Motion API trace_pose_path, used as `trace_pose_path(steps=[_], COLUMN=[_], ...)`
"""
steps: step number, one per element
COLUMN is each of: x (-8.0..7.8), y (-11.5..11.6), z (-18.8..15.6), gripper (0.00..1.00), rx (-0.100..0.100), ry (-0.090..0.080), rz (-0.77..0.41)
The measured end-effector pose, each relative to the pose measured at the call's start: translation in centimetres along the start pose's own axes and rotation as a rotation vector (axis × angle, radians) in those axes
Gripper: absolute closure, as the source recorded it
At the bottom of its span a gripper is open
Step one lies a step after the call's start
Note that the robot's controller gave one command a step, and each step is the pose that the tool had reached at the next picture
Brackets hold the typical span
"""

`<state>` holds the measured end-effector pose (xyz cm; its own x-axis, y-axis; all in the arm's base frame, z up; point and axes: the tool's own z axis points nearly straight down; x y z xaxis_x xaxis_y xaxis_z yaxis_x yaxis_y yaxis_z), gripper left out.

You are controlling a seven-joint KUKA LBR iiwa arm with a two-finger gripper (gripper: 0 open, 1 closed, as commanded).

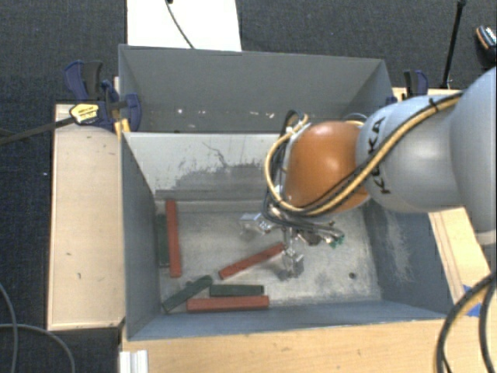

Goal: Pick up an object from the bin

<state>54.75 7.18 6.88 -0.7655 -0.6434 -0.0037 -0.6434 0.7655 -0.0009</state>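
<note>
Walls: the grey metal bin (138,231) has four sides sloping down to a flat floor, and sticks lie along the foot of its left and near walls.
Open room: the right part of the floor, from my pincer to the right wall, is bare but for a few dark specks. The far strip under the back wall is free too.
Left edge: a long reddish-brown flat stick (172,238) lies along the left wall's foot, with a dark green flat stick (161,241) just beside it on the wall side.
Near edge: a red flat bar (227,304) lies along the near wall. Just behind it are a tilted dark green bar (186,294) and a level dark green bar (236,291).
Task's thing: a slanted red-brown stick (248,263) lies mid-floor, its right, farther end just beside my pincer. I cannot tell whether they touch.
Pincer: my pincer (292,264) points down, low over the middle of the floor.
Pincer state: I cannot tell whether it is wide, narrow or gripping.
Arm pose: my grey arm (435,154) comes in over the right rim and bends downward. Its round orange wrist cover (322,165) sits above the pincer, with yellow-and-black cables (272,173) looped round its left side.
</note>
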Motion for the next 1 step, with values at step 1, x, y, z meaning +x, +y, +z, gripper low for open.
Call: trace_pose_path(steps=[1], x=[0.01], y=[0.05], z=[-0.2], gripper=[1.0], rx=[0.0], ry=[-0.001], rz=[0.004])
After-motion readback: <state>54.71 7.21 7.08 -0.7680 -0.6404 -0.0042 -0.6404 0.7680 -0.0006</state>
